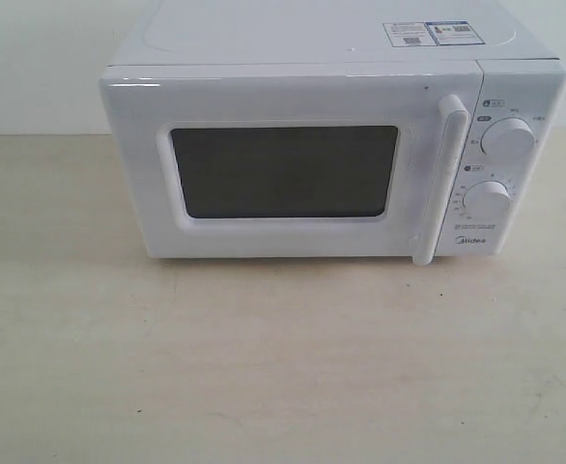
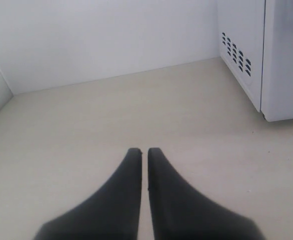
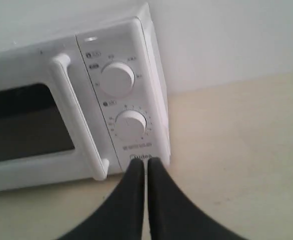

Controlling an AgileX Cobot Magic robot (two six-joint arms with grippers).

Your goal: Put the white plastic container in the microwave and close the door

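Microwave (image 1: pixel 331 58) was all white, door (image 1: pixel 283 97) white with a dark grey window (image 1: pixel 283 172), knobs (image 1: pixel 507 140) white too. Surface (image 1: pixel 264 367) was pale beige, kinda mottled. Wall (image 1: pixel 32 58) white, jaws plain black.

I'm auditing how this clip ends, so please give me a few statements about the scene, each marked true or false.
1. The door of the white boxy microwave, with its dark window, is shut. True.
2. A translucent white plastic container stands in front of the microwave. False: no container shows in any view.
3. The left gripper is shut and holds nothing. True.
4. The right gripper clamps the vertical white bar handle. False: it is shut on nothing, off the handle.
5. The control panel has three knobs. False: two round white knobs.
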